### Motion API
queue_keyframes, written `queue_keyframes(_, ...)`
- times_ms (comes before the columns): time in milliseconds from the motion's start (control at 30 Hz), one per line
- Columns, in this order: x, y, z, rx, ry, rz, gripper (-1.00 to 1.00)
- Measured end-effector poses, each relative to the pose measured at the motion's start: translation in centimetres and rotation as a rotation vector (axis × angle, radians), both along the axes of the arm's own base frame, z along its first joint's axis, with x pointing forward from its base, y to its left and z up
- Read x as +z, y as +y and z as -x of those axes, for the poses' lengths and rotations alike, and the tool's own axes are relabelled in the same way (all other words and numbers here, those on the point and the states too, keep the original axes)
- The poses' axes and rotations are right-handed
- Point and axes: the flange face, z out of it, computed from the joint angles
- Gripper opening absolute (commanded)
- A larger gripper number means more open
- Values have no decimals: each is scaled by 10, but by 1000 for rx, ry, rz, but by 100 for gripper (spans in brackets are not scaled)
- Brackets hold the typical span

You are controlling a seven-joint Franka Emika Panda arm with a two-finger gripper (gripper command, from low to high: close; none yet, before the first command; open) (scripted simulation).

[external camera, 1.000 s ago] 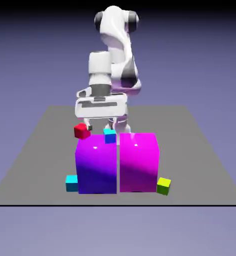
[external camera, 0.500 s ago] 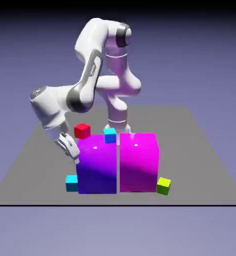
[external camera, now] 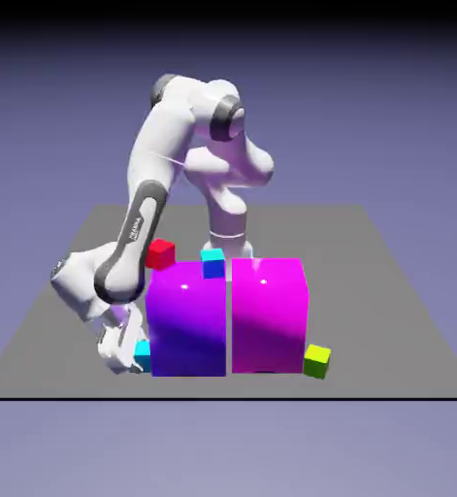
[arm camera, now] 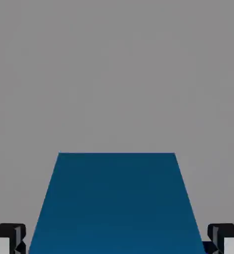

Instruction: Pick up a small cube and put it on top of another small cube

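Note:
A tiny cyan cube [external camera: 145, 355] sits on the table at the front left corner of the big purple block, half hidden by my hand. My gripper [external camera: 132, 358] has come down onto it. In the hand view this cube [arm camera: 117, 203] fills the lower middle as a dark blue face, and my gripper [arm camera: 117, 244] is open around it, each grey fingertip [arm camera: 7, 241] just clear of one side. A second cyan cube [external camera: 212, 263] rests on top of the big purple block. The lime-green cube [external camera: 316, 361] lies at the magenta block's front right corner.
The big purple block [external camera: 185, 320] and big magenta block [external camera: 268, 313] stand side by side, right beside my hand. A small red cube [external camera: 159, 254] lies on top of the purple block. The grey table [external camera: 387, 291] ends just in front of the blocks.
The arm swung from behind the blocks out to the exterior view's left and down to the front cyan cube. The jaws are still open around that cube.

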Motion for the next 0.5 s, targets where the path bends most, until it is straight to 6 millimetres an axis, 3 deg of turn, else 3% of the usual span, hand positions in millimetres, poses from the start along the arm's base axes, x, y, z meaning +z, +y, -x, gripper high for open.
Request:
queue_keyframes(67, 40, -17, 1, -1, 1, 0, -100)
queue_keyframes(133, 70, -11, -16, 71, -103, 18, -100)
queue_keyframes(333, 133, 4, -56, 550, -303, 164, -100)
queue_keyframes(500, 165, 54, -91, 1007, -377, 250, -100)
